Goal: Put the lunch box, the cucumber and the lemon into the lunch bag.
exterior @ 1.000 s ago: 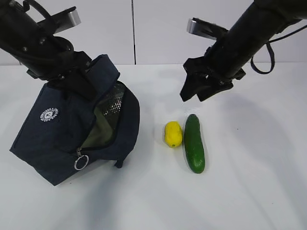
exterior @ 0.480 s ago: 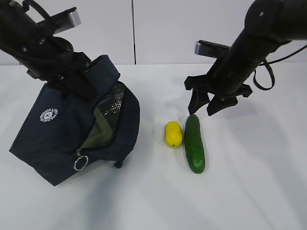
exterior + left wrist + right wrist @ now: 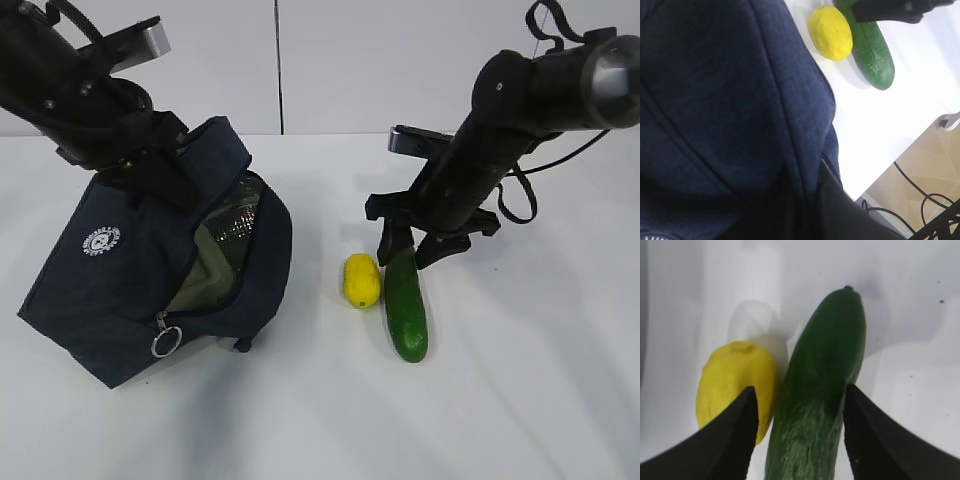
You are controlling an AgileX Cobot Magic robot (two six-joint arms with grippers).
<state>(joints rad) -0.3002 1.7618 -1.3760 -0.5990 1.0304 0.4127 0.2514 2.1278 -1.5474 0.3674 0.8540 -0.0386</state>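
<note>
At the left of the frame I am pinching the lunch bag [image 3: 150, 285] fabric with my left gripper [image 3: 150, 165], tilting it open; a pale green shape inside is probably the lunch box [image 3: 205, 275]. At center, the lemon [image 3: 361, 280] and the cucumber [image 3: 405, 310] are lying on the table [image 3: 520, 400], still to pack. My right gripper [image 3: 412, 242] is spread, straddling the cucumber's far end.
</note>
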